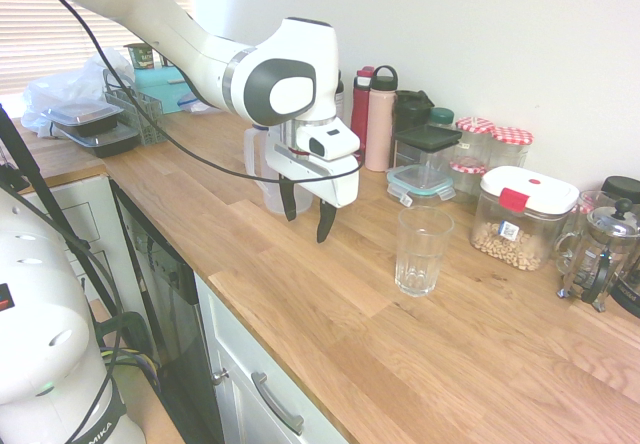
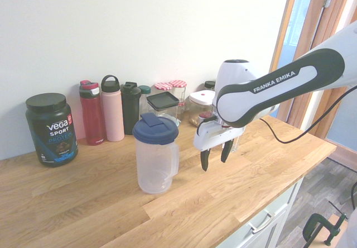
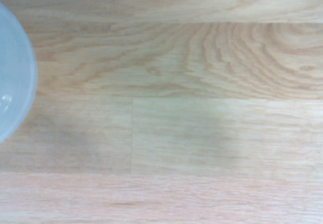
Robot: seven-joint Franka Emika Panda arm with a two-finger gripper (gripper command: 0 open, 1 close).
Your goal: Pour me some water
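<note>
A translucent plastic water pitcher (image 2: 156, 161) with a dark blue lid (image 2: 155, 128) stands upright on the wooden counter (image 1: 330, 324). In the first exterior view the arm partly hides the pitcher (image 1: 262, 182). An empty clear drinking glass (image 1: 420, 251) stands a little to the pitcher's side. My gripper (image 2: 215, 156) hangs open just above the counter between pitcher and glass, fingers pointing down, holding nothing; the first exterior view shows the gripper (image 1: 306, 214) in front of the pitcher. The wrist view shows bare wood and a rounded pale edge of the pitcher (image 3: 12, 77).
Along the wall stand a red bottle (image 2: 92, 114), a pink bottle (image 2: 112, 109), a black shaker (image 2: 131, 107), a Vega protein tub (image 2: 51, 129), jars and lidded containers (image 1: 522, 214). A French press (image 1: 598, 254) stands at the far end. Stacked food boxes (image 1: 95, 126) sit by the window.
</note>
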